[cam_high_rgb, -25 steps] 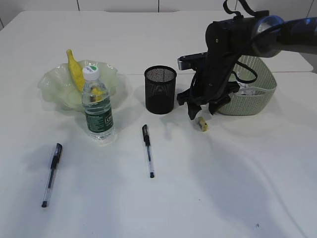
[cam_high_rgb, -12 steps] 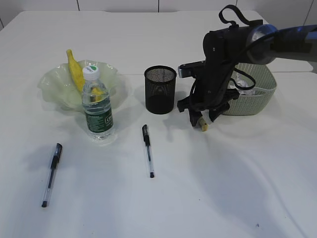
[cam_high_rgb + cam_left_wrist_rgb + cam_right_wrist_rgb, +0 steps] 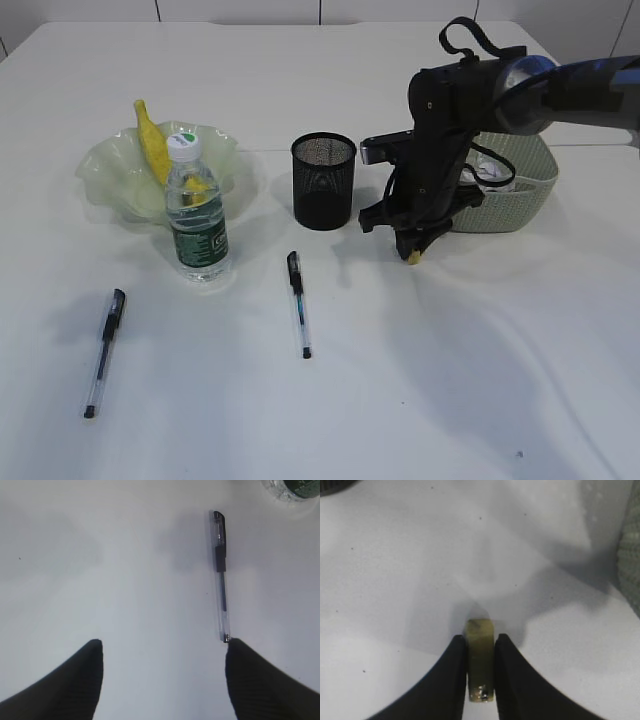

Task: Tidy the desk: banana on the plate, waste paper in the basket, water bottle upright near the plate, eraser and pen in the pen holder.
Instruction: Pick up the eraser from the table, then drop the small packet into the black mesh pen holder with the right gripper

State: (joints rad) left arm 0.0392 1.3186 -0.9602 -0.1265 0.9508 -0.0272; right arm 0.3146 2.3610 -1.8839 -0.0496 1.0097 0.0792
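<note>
On the desk (image 3: 470, 380), my right gripper (image 3: 410, 247) (image 3: 480, 637) stands low between the pen holder (image 3: 323, 180) and the basket (image 3: 525, 190). It is shut on the small yellow eraser (image 3: 413, 257) (image 3: 480, 655), which touches the tabletop. My left gripper (image 3: 164, 642) hangs open over bare desk, and a pen (image 3: 220, 575) lies just beyond its right finger. The banana (image 3: 152, 140) lies in the plate (image 3: 105, 170). In front of the plate the water bottle (image 3: 197, 215) stands upright. White waste paper (image 3: 493, 178) shows inside the basket.
Two pens lie on the table: one (image 3: 298, 302) in front of the pen holder, another (image 3: 104, 350) at the front left. The bottle's base (image 3: 292, 487) shows at the top right of the left wrist view. The left arm is outside the exterior view.
My right gripper came down around the eraser and its jaws closed on it. The left gripper has not moved.
</note>
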